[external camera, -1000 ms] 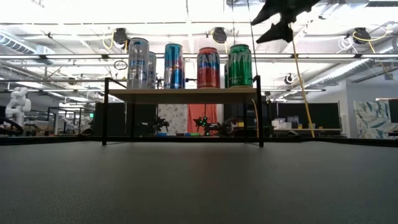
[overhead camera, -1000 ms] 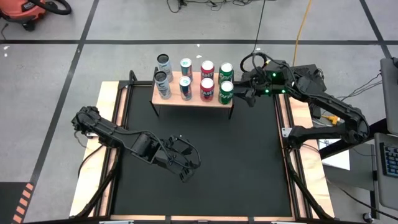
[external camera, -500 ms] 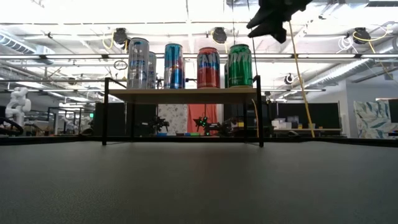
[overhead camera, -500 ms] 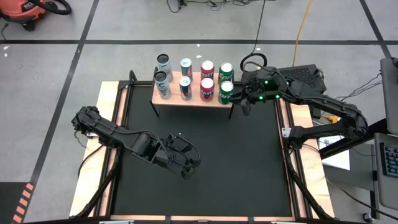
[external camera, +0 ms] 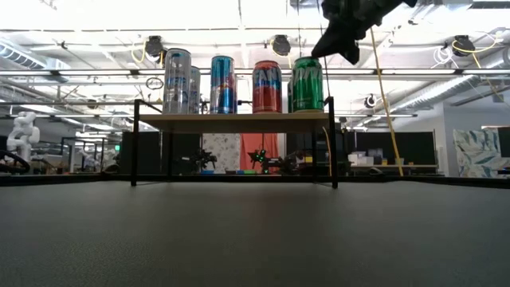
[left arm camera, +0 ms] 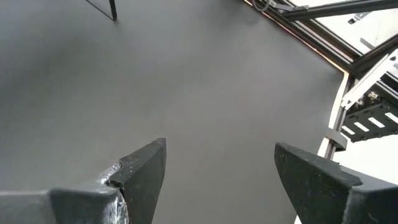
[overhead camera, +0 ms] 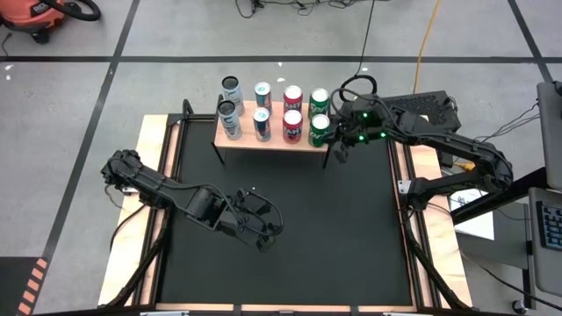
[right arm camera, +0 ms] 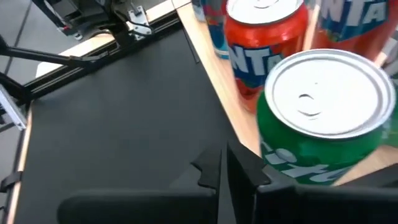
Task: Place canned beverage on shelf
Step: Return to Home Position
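**Eight cans stood on the shelf, both grippers empty**

Seen from above, the shelf (overhead camera: 276, 140) is set at the 12 o'clock edge of the black mat (overhead camera: 334, 246). Eight cans are stood upright on it in four pairs, each pair one behind the other. The silver cans (overhead camera: 229, 118) are placed at the 9 o'clock end. The blue cans (overhead camera: 262, 123) and the red cans (overhead camera: 291, 125) follow, and the green cans (overhead camera: 318, 130) are placed at the 3 o'clock end.

The right gripper (overhead camera: 338, 151) is held just off the shelf's 3 o'clock end, at about 4 o'clock from the front green can (right arm camera: 323, 118). In the low view it is seen above the can tops. Its jaws are clenched together on nothing, and the fingers (right arm camera: 211, 171) are seen meeting just beside that can.

The left gripper (overhead camera: 263, 235) is held over the mat at about 7 o'clock from its centre, well apart from the shelf. Its jaws are released wide, and only bare mat is seen between them.
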Robot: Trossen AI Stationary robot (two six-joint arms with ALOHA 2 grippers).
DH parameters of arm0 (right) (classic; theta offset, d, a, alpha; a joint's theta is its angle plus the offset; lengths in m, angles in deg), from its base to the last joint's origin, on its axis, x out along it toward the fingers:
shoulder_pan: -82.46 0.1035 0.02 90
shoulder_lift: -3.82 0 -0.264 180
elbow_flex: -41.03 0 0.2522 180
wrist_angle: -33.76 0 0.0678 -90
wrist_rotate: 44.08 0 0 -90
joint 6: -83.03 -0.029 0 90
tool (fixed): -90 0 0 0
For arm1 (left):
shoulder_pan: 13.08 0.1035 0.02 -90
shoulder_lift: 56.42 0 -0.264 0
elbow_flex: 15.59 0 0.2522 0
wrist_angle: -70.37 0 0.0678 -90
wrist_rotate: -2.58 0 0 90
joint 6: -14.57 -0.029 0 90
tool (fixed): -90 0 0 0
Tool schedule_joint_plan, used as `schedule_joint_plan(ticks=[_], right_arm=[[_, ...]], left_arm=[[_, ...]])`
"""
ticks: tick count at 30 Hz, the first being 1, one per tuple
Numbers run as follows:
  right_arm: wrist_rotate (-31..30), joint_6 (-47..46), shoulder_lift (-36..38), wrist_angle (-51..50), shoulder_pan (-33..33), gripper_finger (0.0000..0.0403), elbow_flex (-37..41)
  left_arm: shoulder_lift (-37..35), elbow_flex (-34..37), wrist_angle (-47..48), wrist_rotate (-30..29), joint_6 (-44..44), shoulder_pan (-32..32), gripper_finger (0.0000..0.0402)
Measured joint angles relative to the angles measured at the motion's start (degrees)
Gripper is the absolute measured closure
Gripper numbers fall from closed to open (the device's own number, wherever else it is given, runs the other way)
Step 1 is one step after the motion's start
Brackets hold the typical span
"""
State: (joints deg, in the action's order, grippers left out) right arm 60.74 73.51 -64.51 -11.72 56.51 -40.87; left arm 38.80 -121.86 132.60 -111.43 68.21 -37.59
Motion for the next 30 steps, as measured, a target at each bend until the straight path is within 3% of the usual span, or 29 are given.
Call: schedule_joint_plan(ticks=[20,30], right_arm=[[-0.3,4.3,0.0,-4.5,-2.6,0.0402,0.0],[-4.5,5.9,0.0,-4.3,-2.8,0.0403,0.0]], left_arm=[[0.0,0.0,0.1,1.3,-0.5,0.0,0.0103],[0.0,0.0,0.1,1.3,-1.7,0.0,0.0103]])
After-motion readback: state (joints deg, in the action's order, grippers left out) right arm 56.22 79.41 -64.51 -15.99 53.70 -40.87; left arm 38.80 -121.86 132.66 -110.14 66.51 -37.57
